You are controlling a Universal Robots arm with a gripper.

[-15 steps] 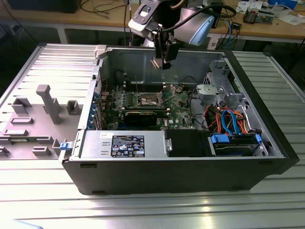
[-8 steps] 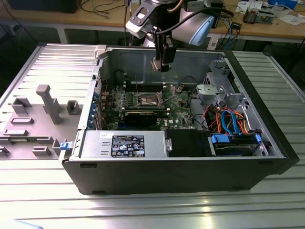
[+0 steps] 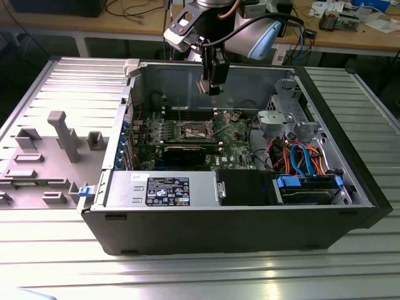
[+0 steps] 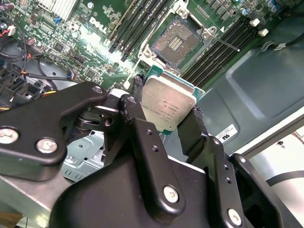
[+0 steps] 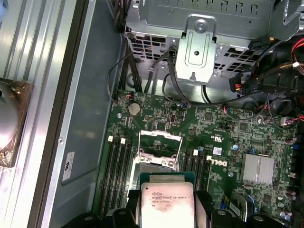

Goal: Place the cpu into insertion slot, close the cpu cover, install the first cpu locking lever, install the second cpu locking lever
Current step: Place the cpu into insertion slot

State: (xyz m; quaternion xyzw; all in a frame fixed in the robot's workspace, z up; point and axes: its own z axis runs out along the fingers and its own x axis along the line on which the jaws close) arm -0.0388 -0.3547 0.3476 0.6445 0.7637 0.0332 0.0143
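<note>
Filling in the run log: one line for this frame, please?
gripper: shut on cpu | cpu: held off the board, not seated | insertion slot: exposed, empty

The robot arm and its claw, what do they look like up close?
The arm has rounded housings in silver-grey and pale blue, and a black cable loops beside it. The gripper is matte black: flat linked bars with rounded ends, joined by silver screws, ending in two slim fingers.
</note>
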